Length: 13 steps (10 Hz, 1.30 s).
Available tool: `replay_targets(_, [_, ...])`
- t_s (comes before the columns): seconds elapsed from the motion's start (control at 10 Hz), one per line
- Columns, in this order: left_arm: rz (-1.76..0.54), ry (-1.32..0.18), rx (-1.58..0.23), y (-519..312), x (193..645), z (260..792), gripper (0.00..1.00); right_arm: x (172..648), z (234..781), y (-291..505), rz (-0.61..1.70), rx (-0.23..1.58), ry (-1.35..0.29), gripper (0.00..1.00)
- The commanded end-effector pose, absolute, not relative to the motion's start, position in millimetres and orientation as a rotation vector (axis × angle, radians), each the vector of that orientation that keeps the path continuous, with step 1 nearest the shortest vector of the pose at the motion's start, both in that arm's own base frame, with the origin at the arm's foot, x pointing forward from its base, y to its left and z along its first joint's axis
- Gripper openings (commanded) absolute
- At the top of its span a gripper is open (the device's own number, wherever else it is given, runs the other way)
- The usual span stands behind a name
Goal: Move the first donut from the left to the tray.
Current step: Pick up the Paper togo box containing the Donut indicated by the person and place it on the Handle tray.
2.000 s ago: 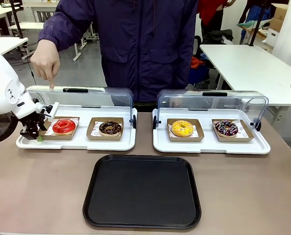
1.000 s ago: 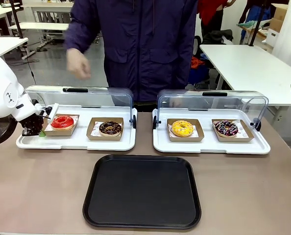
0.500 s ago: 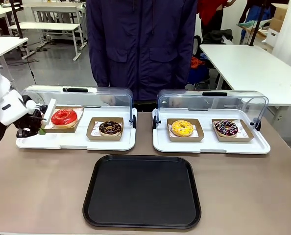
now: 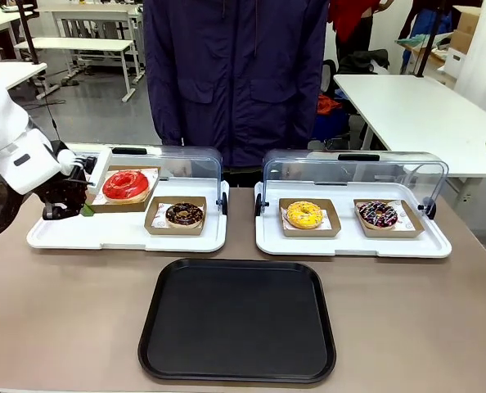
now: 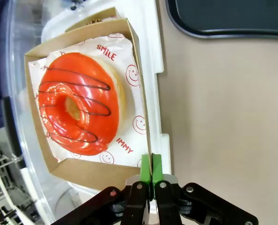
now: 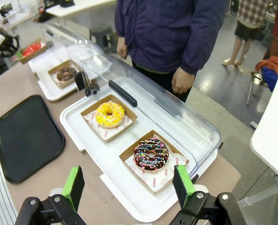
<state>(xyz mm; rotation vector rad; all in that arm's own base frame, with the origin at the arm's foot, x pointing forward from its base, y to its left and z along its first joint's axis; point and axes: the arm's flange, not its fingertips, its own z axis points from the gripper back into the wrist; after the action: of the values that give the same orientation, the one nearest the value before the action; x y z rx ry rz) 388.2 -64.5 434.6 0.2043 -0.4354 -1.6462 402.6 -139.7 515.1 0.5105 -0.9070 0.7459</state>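
The red-glazed donut [image 4: 126, 184] sits on white paper in a brown cardboard holder [image 4: 104, 205], tilted and raised a little above the left white tray [image 4: 79, 237]. My left gripper [image 4: 86, 210] is shut on the holder's near-left edge. In the left wrist view the green pads [image 5: 145, 166] pinch the cardboard wall beside the donut [image 5: 78, 110]. The black tray [image 4: 237, 319] lies flat at the table's front middle, also seen as the tray [image 5: 232, 18] and the tray [image 6: 26, 136]. My right gripper [image 6: 128, 187] hangs open high above the table's right end, holding nothing.
A chocolate donut [image 4: 184, 214] stays on the left white tray under its raised clear lid [image 4: 145, 164]. The right white tray [image 4: 349, 246] holds a yellow donut [image 4: 304, 214] and a sprinkled donut [image 4: 378, 214]. A person in a dark jacket [image 4: 239, 74] stands at the far side.
My left gripper has lifted the holder with the red donut off the white tray and carried it up and slightly right. The person's pointing hand has drawn back.
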Motion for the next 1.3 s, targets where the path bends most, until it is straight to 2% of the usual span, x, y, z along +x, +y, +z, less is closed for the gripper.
replay_targets(0.0, [-1.652,-0.424,0.21,-53.6,394.1,426.0,0.0,405.4,516.1,-139.9,0.753,0.52,-0.937,1.0])
replay_targets(0.2, [-1.641,-0.424,0.198,-58.2,390.7,429.5,0.02,405.4,516.1,-139.9,0.753,0.52,-0.937,1.0])
replay_targets(0.4, [-1.638,-0.386,0.08,-117.7,356.1,398.6,0.02,405.4,516.1,-139.9,0.753,0.52,-0.937,1.0])
replay_targets(0.5, [-1.632,-0.382,0.067,-147.1,332.6,383.7,0.02,405.4,516.1,-139.9,0.753,0.52,-0.937,1.0])
replay_targets(0.7, [-1.655,-0.469,0.09,-190.7,277.9,375.4,0.02,405.4,516.1,-139.9,0.753,0.52,-0.937,1.0])
replay_targets(1.0, [-1.69,-0.401,0.118,-246.2,189.1,362.0,0.02,405.4,516.1,-139.9,0.753,0.52,-0.937,1.0])
replay_targets(1.2, [-1.678,-0.335,0.138,-264.2,150.4,353.6,0.02,405.4,516.1,-139.9,0.753,0.52,-0.937,1.0])
